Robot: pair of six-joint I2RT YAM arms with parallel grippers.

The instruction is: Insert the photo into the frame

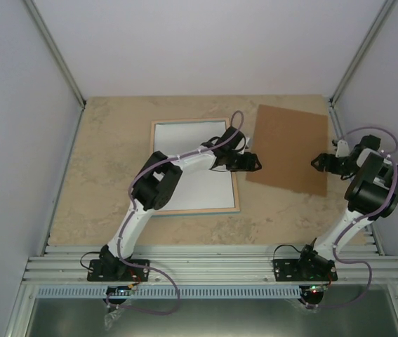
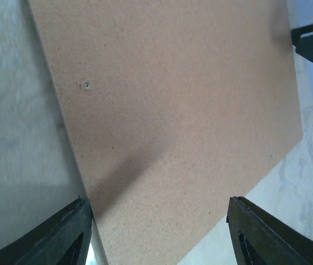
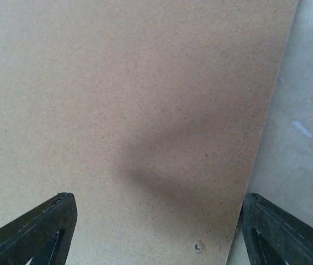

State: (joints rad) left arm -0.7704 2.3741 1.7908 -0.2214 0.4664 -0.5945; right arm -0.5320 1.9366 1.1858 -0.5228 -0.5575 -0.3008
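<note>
Though the frame (image 1: 206, 210) lies open, no photo shows; left gripper (image 1: 255, 163) and right gripper (image 1: 316, 162) flank the board (image 1: 290, 151), both spread and empty, insertion not yet done.

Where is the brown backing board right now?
Top view: the brown backing board lies right of centre, beside the frame, between the left gripper and the right gripper.

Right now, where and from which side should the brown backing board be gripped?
Probably its long edges, one claw from each side: the brown backing board lies flat, thin and wider than either claw. The left claw faces its left edge, the right claw its right.
</note>
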